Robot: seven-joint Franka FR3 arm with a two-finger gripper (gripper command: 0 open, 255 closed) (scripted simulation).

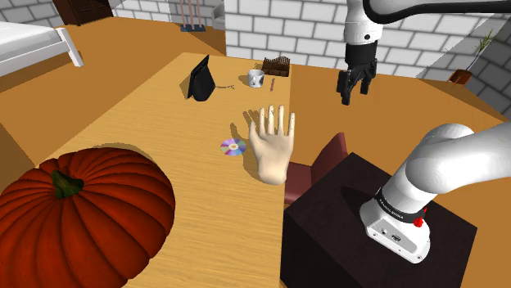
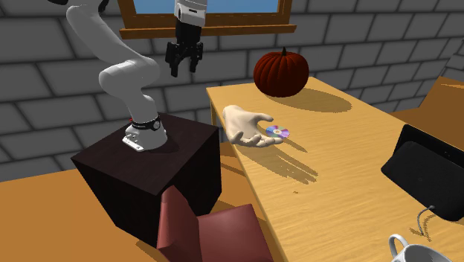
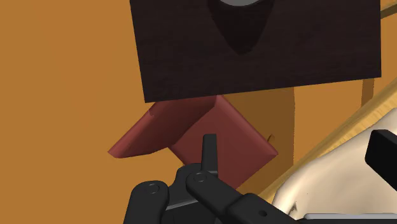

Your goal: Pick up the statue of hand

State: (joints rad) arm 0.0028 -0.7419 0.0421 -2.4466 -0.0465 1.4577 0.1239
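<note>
Hand statue point(image 1: 272, 147) – look, spot? (Desk)
Photog: Pale cream, fingers spread, flat on table point(image 1: 147, 123) nr stand-side edge, just beside CD point(image 1: 232, 147). One statue, one CD, one pumpkin point(image 1: 82, 217), one mug point(image 1: 256, 78). Gripper point(image 1: 355, 95) up beside table, fingers apart, holding nothing.

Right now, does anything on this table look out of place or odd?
Nothing looks spilled or broken. The hand statue lies flat near the table edge instead of standing, and the pumpkin dwarfs the mug.
</note>
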